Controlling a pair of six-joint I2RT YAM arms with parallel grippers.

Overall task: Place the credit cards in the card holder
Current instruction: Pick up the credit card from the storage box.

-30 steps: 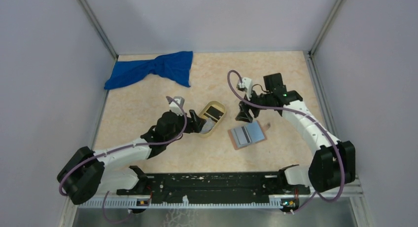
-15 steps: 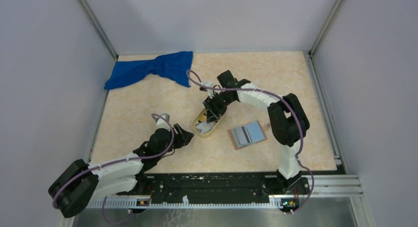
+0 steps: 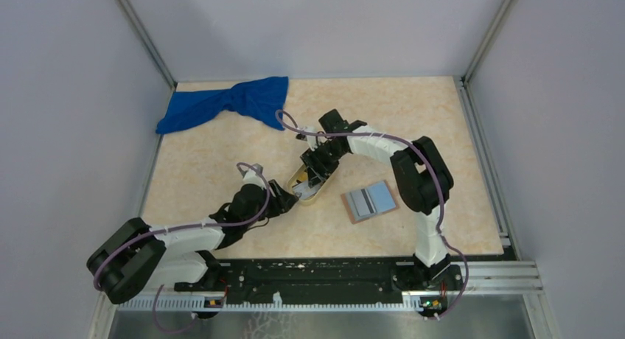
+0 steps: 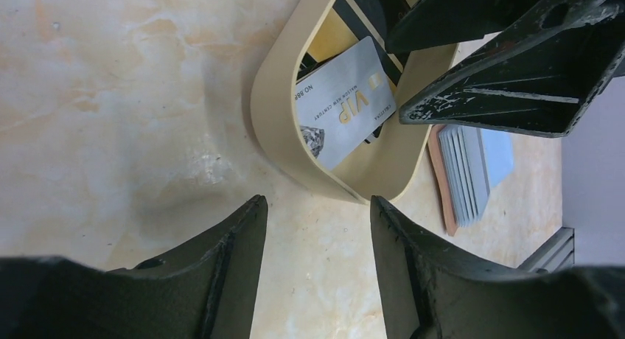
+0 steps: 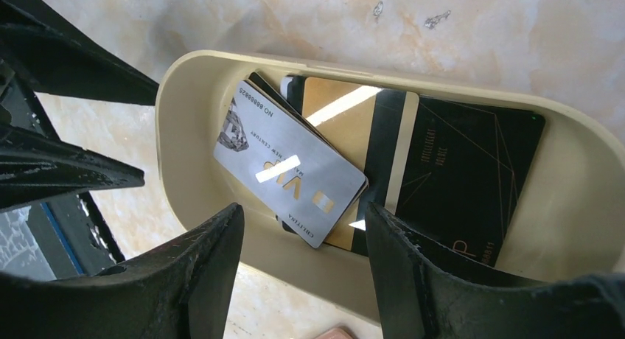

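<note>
1. L gripper (image 4: 317, 206): jaws apart, nothing betw. them; low over the beige marbled table (image 3: 214, 162), just outside near end of the oval tan tray w/ raised rim (image 4: 269, 118).
2. R gripper (image 5: 302, 214): jaws apart, empty, poised over tray interior; contact w/ contents can't be told.
3. Thin grey rectangular "VIP" card (image 5: 291, 166): in tray, lying askew on top of other cards.
4. Black rectangular card w/ gold line pattern (image 5: 472, 169): in tray, clear of grey card.
5. Reddish-brown folding card holder (image 3: 370, 201): open flat, blue-grey inside up, right of tray, not touching.
6. Crumpled blue cloth (image 3: 228, 103): far-left corner.
</note>
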